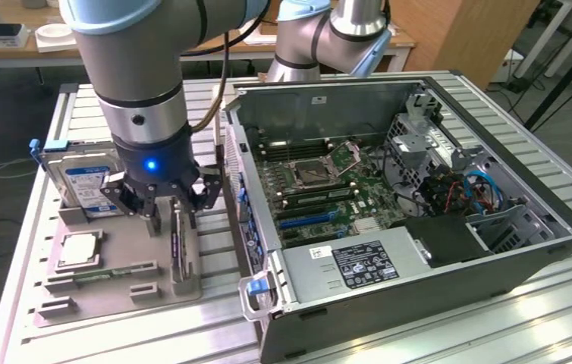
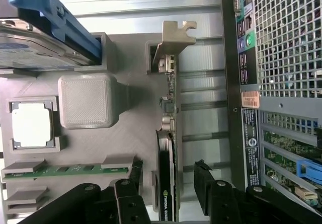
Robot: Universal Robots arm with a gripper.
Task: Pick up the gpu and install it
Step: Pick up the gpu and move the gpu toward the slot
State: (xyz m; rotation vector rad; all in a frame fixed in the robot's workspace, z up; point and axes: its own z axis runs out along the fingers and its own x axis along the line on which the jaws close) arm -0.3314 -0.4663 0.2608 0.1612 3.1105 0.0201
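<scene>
Status as I read it from the remote station:

1. Reference item: the grey parts holder (image 1: 114, 292) (image 2: 131, 148), lying on the slatted metal surface (image 1: 529, 318) (image 2: 201, 12).
2. The gpu (image 1: 177, 239) (image 2: 170, 113) stands on edge in a slot of the holder, along the holder side that faces the computer case (image 1: 327, 102) (image 2: 287, 32). Its pale metal bracket (image 2: 173, 38) sits at the slot end nearer the hard drive.
3. The pincer (image 1: 170, 208) (image 2: 168, 176) hangs directly over the holder, spread wide. One finger is on each side of the gpu. I see a gap between the card and each finger; nothing is gripped.
4. Other items in the holder: the hard drive (image 1: 82, 186) (image 2: 35, 53) with blue label, upright at one end; a processor (image 1: 79, 249) (image 2: 31, 127) in a square pocket; a green memory stick (image 1: 104, 274) (image 2: 75, 170) beside that pocket.
5. The computer case lies open just beside the holder, motherboard exposed.
</scene>
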